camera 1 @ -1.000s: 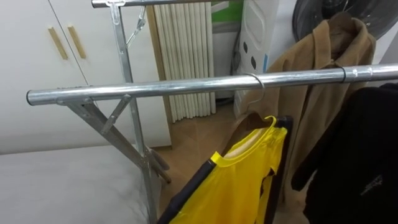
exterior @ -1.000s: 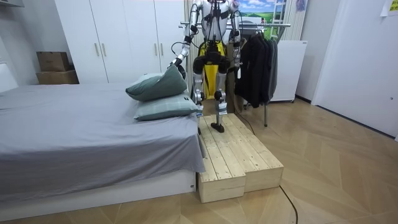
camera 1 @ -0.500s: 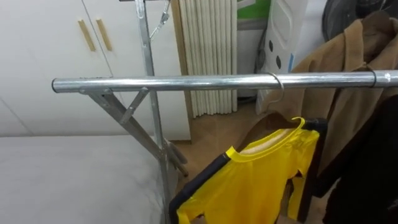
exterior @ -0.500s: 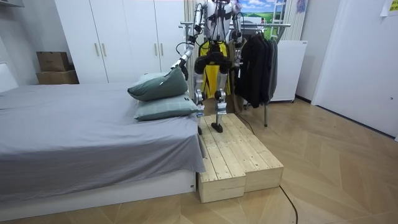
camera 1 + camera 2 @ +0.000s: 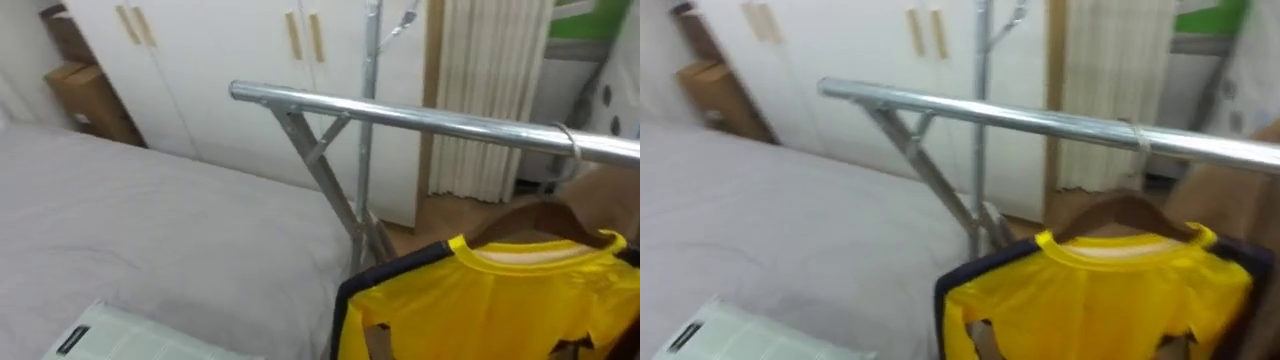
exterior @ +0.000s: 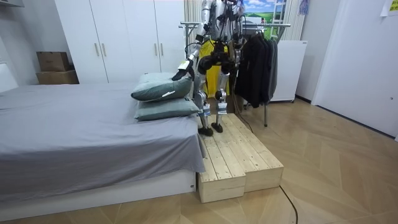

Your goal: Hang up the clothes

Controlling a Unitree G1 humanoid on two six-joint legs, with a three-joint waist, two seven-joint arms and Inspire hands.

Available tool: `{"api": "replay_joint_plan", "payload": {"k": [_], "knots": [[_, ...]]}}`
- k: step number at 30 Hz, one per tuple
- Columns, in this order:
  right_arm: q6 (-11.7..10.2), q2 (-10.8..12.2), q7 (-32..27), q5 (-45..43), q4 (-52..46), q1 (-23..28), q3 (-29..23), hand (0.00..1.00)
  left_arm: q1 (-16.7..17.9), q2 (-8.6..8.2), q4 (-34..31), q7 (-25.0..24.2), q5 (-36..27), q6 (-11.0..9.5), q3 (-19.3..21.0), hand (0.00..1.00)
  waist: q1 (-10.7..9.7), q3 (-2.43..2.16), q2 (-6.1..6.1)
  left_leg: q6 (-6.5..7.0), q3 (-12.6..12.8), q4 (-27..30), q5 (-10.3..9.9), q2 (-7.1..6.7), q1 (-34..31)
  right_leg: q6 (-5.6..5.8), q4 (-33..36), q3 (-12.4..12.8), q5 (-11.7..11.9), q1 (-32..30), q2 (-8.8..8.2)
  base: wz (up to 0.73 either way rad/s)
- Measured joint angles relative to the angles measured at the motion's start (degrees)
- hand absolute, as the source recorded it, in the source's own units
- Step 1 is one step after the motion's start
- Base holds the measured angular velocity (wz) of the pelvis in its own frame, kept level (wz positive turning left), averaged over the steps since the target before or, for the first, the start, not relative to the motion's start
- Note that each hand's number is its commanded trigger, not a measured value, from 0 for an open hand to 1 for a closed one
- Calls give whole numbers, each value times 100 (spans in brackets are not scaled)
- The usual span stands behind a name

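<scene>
Bedroom with a white wardrobe (image 5: 220,60) behind the clothes rack (image 5: 400,112). Grey bed (image 5: 150,240) is left of the rack. Wooden platform (image 6: 239,158) sits in front of the rack, and the robot stands on it. Dark coats (image 6: 258,62) hang at the rack's far end. Yellow shirt (image 5: 490,305) hangs on a wooden hanger (image 5: 545,218), hook over the rack's rail. Pillows (image 6: 163,93) lie left of the rack. Left hand (image 6: 181,70) is just above the pillows, right hand (image 6: 234,61) close by the rack. Can't tell the fingers on either.
</scene>
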Motion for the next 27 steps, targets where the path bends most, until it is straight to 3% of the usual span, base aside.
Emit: {"api": "replay_joint_plan", "payload": {"k": [5,8,11,14,16,17,18,20,22,23,24,27], "knots": [[-31,88,21,-32,-61,-22,-149,0,-39,-66,-308,-113,60,-467,1,0,33,-12,-10,-116,289,-900,-256,-121,524,115,4,-774,-71,-32,-116,99],[-24,180,37,-15,-86,-31,-136,0,25,-121,-425,-123,96,-752,2,0,153,-57,-85,-90,398,-1538,-319,-262,649,205,72,-1131,-79,-102,-236,54],[-6,218,84,-32,-96,15,-145,0,72,-180,-361,-202,162,-1005,3,0,229,-146,-164,-115,429,-1887,-309,-431,736,421,252,-1375,-86,-122,-438,38],[-11,187,60,10,-124,89,-113,0,50,-273,-183,-302,108,-1099,-66,0,313,-204,-127,-76,188,-2008,-294,-455,746,737,277,-1513,83,12,-543,36],[17,196,57,21,-123,153,-93,0,53,-280,-171,-382,106,-1104,-148,0,311,-205,-102,-18,0,-2003,-207,-463,743,770,285,-1475,158,121,-579,68],[70,205,59,19,-122,206,-93,0,44,-281,-130,-408,109,-1102,-190,0,273,-198,-95,24,-230,-2001,-181,-474,733,866,291,-1203,224,192,-581,110],[117,219,77,-5,-123,277,-113,0,39,-273,-77,-474,117,-1107,-217,0,182,-191,-127,80,-519,-2003,-124,-525,682,916,282,-587,253,245,-557,126],[144,251,94,-7,-120,280,-180,0,-23,-284,60,-576,103,-1100,-272,0,163,-169,-181,135,-832,-2001,-69,-608,620,979,128,-61,298,388,-471,115],[180,275,93,-5,-100,257,-191,0,-21,-286,127,-653,108,-1054,-288,0,129,-165,-197,188,-1247,-1989,-37,-686,521,1108,-109,-6,375,599,-451,114],[200,286,107,-22,-75,293,-218,0,-27,-284,122,-694,106,-1041,-291,0,64,-157,-242,240,-1570,-1980,7,-783,424,1162,-273,231,401,734,-437,132],[234,298,120,-39,-48,296,-276,0,-19,-286,123,-750,108,-1040,-273,0,70,-152,-259,268,-1809,-1967,40,-862,347,1200,-425,290,428,833,-424,119],[233,350,192,-65,40,282,-309,0,105,-264,138,-778,109,-985,-261,0,160,-137,-298,308,-2113,-1965,97,-996,324,1209,-631,226,450,1040,-417,60]]}}
